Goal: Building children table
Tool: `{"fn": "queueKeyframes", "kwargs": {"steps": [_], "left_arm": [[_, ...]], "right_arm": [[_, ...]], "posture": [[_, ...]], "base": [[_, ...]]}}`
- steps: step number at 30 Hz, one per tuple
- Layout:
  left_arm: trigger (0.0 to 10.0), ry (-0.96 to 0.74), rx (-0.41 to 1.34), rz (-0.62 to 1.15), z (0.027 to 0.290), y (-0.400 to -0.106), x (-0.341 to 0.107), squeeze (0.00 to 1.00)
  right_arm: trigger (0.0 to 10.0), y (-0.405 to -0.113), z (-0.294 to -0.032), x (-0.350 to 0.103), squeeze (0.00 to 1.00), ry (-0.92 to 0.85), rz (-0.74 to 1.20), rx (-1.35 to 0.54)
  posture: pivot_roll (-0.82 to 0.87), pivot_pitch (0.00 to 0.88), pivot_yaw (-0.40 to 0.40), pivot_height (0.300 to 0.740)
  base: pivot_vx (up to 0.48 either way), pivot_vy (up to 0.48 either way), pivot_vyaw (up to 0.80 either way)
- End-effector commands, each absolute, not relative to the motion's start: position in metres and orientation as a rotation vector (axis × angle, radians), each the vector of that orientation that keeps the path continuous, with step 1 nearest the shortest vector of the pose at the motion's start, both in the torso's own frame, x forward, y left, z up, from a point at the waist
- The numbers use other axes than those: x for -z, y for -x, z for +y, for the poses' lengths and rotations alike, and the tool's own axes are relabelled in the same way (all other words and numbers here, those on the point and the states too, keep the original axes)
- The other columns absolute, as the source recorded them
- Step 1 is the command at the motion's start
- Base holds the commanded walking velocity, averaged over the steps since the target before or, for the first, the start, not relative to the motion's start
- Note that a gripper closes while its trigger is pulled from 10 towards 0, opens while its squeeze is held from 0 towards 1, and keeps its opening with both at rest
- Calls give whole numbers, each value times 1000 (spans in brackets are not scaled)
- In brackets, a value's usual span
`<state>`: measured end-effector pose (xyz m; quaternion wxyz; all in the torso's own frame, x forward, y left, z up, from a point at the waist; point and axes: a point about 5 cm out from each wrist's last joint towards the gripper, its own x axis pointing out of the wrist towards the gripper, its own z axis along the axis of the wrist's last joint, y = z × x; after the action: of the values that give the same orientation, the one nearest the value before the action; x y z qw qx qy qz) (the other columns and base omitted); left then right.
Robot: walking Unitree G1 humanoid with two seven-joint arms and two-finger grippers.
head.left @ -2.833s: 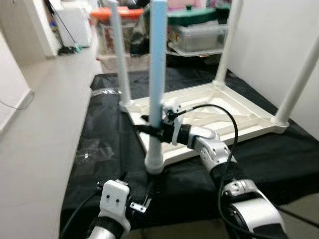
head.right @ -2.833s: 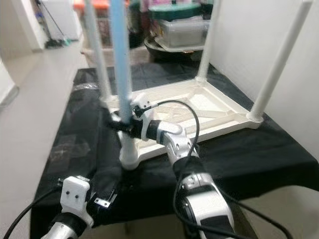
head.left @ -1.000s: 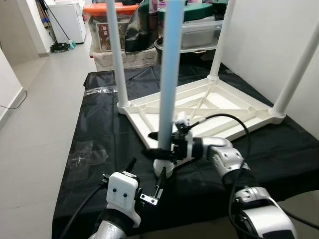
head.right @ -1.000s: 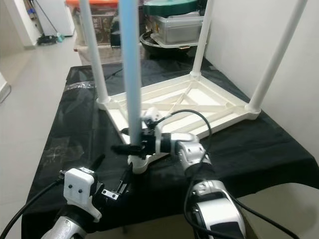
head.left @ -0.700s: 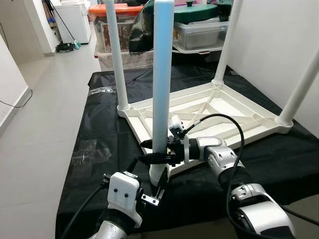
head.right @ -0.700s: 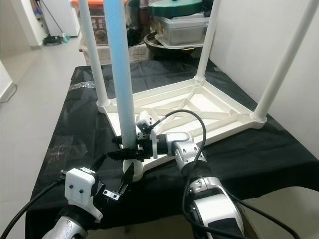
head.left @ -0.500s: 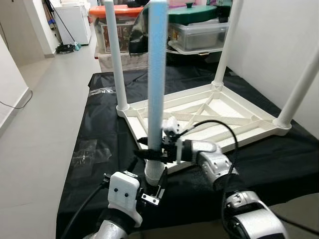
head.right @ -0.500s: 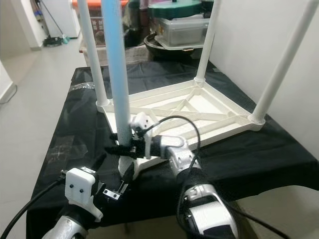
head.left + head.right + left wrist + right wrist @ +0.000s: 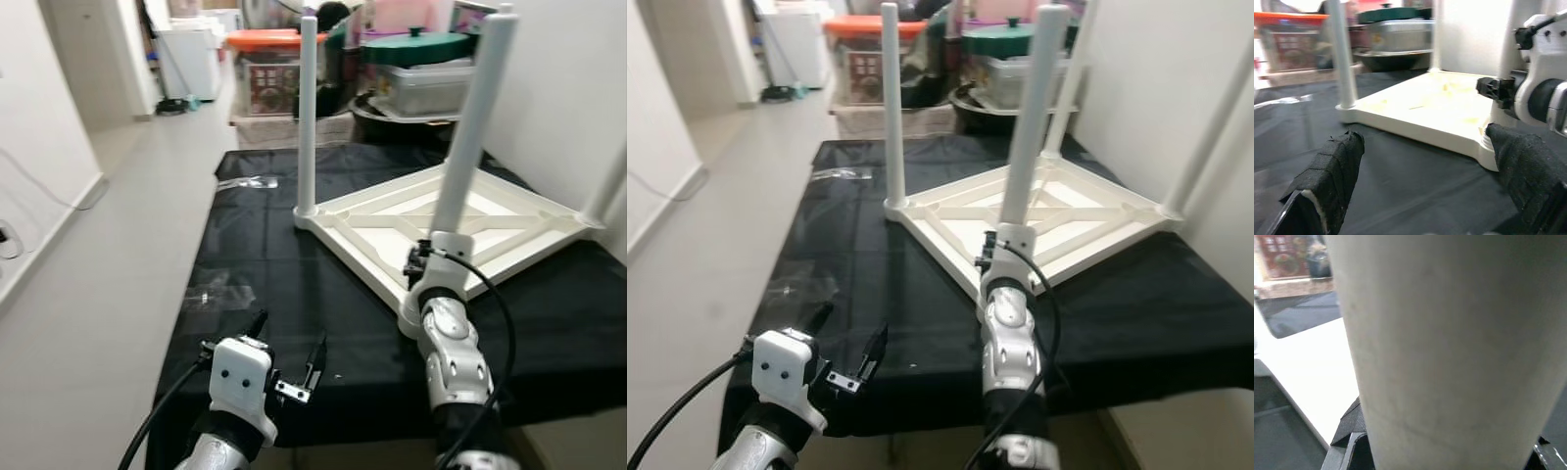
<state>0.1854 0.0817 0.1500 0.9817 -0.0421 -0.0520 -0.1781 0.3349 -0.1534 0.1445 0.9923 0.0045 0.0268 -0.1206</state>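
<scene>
upright in the nearest corner socket of the upturned white table top (image 9: 490,220): the near leg (image 9: 472,137), with the far leg (image 9: 307,108) and two more standing at the other corners. compared with half a second ago, seen from further left, so a shift of the camera but the table has also turned on the cloth; also a change at the right arm, no longer reaching in from the side but rising straight from below to the foot of the leg. probably the last leg being seated or tightened, so close to done. right gripper (image 9: 423,259) low on that leg, just above the socket, jaws clamped either side of it. left gripper (image 9: 289,338) well short of the table, over the black-clothed bench (image 9: 284,274), jaws apart and holding nothing.
</scene>
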Motion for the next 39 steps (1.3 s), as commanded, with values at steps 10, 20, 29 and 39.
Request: {"fn": "queueKeyframes", "kwargs": {"steps": [10, 20, 29, 39], "left_arm": [[10000, 89, 361, -97, 81, -186, -150, 0], [10000, 94, 367, -106, 78, -188, -152, 0], [10000, 95, 367, -111, 79, -189, -153, 0], [10000, 87, 366, -111, 79, -187, -153, 0]], "right_arm": [[10000, -340, -92, -144, 0, -141, 14, -129], [10000, -340, -103, -134, 0, -111, 140, -841], [10000, -338, -98, -144, 0, -147, 238, -1256], [1804, -338, -70, -147, 0, -52, 260, -1476]], "posture": [[72, 0, -9, 740], [54, 0, -20, 740], [64, 0, -20, 740], [112, 0, -29, 740]], "base": [[0, 0, 0], [0, 0, 0], [0, 0, 0], [0, 0, 0]]}}
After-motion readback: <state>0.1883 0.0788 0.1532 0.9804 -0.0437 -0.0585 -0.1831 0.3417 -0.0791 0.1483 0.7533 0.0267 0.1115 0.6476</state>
